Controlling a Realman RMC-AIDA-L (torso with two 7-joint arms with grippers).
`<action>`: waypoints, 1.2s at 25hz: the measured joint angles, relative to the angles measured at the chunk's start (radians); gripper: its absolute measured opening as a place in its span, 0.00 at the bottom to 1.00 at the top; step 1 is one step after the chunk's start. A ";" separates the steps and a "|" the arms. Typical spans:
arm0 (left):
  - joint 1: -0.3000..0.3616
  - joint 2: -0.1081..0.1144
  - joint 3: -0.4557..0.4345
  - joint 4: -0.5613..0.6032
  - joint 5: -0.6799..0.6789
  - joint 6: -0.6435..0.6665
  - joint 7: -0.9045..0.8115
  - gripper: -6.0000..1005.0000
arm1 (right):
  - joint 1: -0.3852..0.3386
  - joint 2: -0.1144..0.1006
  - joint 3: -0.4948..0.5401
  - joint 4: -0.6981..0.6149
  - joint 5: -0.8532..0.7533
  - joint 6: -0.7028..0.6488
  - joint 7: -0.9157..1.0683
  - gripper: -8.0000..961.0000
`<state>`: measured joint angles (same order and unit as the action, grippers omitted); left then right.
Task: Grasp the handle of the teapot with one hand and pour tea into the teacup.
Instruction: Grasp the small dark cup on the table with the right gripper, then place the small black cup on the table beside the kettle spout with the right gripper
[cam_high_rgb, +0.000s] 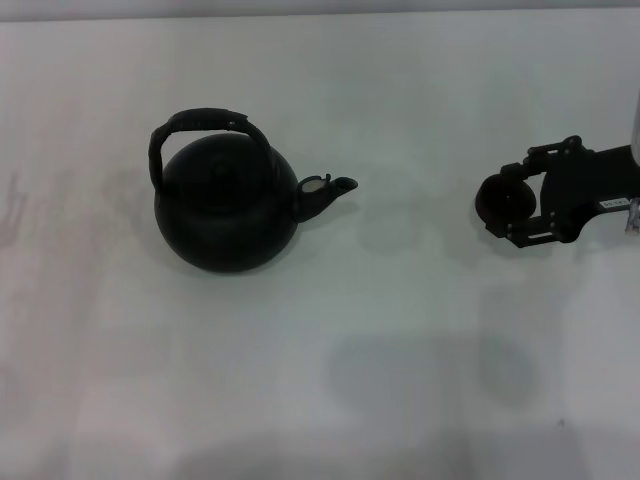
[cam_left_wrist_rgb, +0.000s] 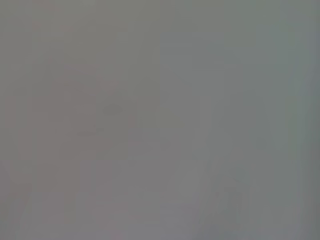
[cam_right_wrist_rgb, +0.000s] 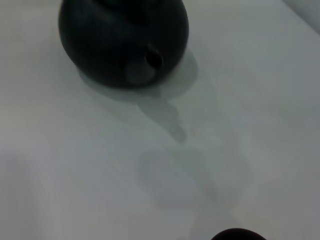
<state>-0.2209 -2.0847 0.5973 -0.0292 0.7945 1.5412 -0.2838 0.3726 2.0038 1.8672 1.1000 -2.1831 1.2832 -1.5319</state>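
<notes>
One white table (cam_high_rgb: 320, 400) bears everything | teapot (cam_high_rgb: 225, 205) upright left of centre, spout (cam_high_rgb: 335, 188) pointing to the robot's right, handle (cam_high_rgb: 205, 125) arched over its lid, untouched | right gripper (cam_high_rgb: 510, 205) reaches in from the right, well apart from the teapot, clenched around the teacup (cam_high_rgb: 503, 200) | left gripper out of sight

The teapot (cam_high_rgb: 226, 205) stands on the table (cam_high_rgb: 330, 400) at my 11 o'clock, its handle (cam_high_rgb: 205, 122) arched over it, spout (cam_high_rgb: 328, 192) toward 3 o'clock. Well apart at 2 o'clock, my right gripper (cam_high_rgb: 515, 203) is around the teacup (cam_high_rgb: 505, 198).
</notes>
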 joint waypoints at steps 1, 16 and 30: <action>0.000 0.000 0.004 0.000 0.000 0.002 0.000 0.76 | -0.002 0.000 0.000 0.008 0.008 0.010 0.002 0.76; -0.003 0.000 0.033 -0.002 0.000 0.021 0.000 0.76 | 0.026 0.004 -0.098 0.041 0.095 0.036 0.004 0.77; -0.004 0.000 0.036 -0.001 0.000 0.020 0.000 0.76 | 0.072 0.006 -0.280 0.027 0.085 -0.101 0.018 0.77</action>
<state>-0.2248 -2.0847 0.6335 -0.0307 0.7945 1.5617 -0.2838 0.4443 2.0094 1.5868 1.1270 -2.0980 1.1821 -1.5135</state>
